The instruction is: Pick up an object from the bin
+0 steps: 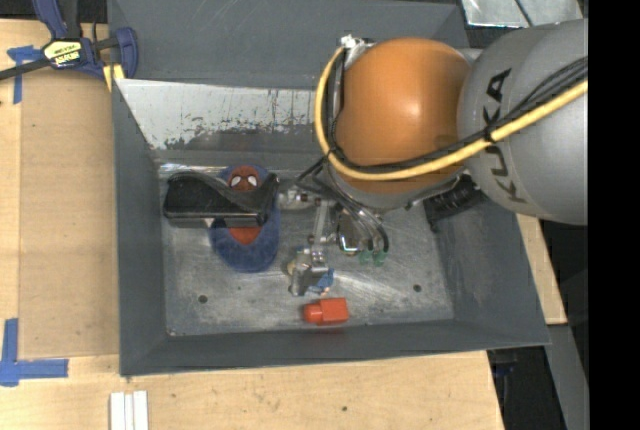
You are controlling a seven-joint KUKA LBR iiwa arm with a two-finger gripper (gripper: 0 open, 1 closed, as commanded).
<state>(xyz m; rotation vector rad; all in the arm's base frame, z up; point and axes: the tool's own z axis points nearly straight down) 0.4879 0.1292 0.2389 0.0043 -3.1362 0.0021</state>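
Camera view: orange wrist cover (400, 103) hides bin's (140, 248) rear right; gripper (312, 273) low, near red block (326, 311), grip state unreadable; green item (376, 258) half-hidden.

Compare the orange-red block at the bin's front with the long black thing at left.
The orange-red block is small and stubby; the black thing is much longer. The block lies alone; the black thing touches a blue item. Both rest on the bin floor.

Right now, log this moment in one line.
gripper: low, bin middle | nearest: red block | left: black item, blue item
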